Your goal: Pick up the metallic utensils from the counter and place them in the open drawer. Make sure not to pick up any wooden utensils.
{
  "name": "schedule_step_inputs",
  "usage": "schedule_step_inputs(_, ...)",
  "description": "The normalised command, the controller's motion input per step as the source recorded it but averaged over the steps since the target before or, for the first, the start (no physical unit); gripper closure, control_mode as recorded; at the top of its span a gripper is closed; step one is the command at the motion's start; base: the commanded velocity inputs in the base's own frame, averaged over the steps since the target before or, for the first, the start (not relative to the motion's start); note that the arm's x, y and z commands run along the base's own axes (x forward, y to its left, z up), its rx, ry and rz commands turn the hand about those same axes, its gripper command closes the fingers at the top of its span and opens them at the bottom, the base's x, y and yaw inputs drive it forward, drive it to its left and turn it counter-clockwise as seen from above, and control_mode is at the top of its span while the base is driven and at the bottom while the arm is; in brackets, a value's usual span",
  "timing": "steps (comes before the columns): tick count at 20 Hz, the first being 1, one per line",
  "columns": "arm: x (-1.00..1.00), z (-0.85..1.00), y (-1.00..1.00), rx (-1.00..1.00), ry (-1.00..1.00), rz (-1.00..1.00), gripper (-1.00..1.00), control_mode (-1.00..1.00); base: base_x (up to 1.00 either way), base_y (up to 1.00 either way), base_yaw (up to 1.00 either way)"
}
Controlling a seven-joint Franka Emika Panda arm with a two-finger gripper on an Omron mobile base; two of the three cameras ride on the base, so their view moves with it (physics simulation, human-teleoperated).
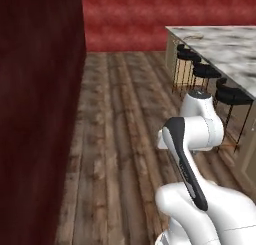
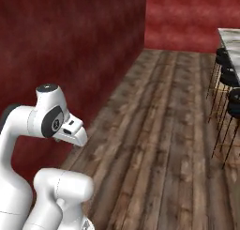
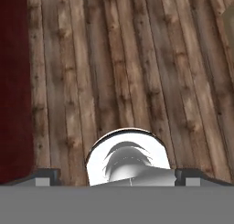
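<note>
Two finger tips barely rise at the bottom of the hand view, set wide apart, so I can tell the gripper (image 3: 117,181) is open. Beyond lies plank floor (image 1: 120,129). Black stools (image 1: 205,71) line the far marble counter (image 1: 225,46).

We see our white arm (image 1: 200,139) folded up at the lower right, its dark-striped link sloping down toward the base, above a floor of brown wooden planks (image 1: 120,139). A dark red wall (image 1: 35,114) fills the left side and a lighter red wall (image 1: 130,19) closes the far end. At the upper right the marble counter (image 1: 225,44) runs away from us, with a row of black stools (image 1: 207,71) tucked along its near edge.
</note>
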Motion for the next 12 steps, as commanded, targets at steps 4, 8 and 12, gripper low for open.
schedule_step_inputs(4, 0.00, 0.00, 0.00, 0.00, 0.00, 0.00, -1.00, 1.00, 1.00, 0.88, -0.53)
schedule_step_inputs(8, 0.00, 0.00, 0.00, 0.00, 0.00, 0.00, -1.00, 1.00, 1.00, 0.48, -0.51)
schedule_step_inputs(12, 0.00, 0.00, 0.00, 0.00, 0.00, 0.00, -1.00, 1.00, 1.00, 0.02, -0.40)
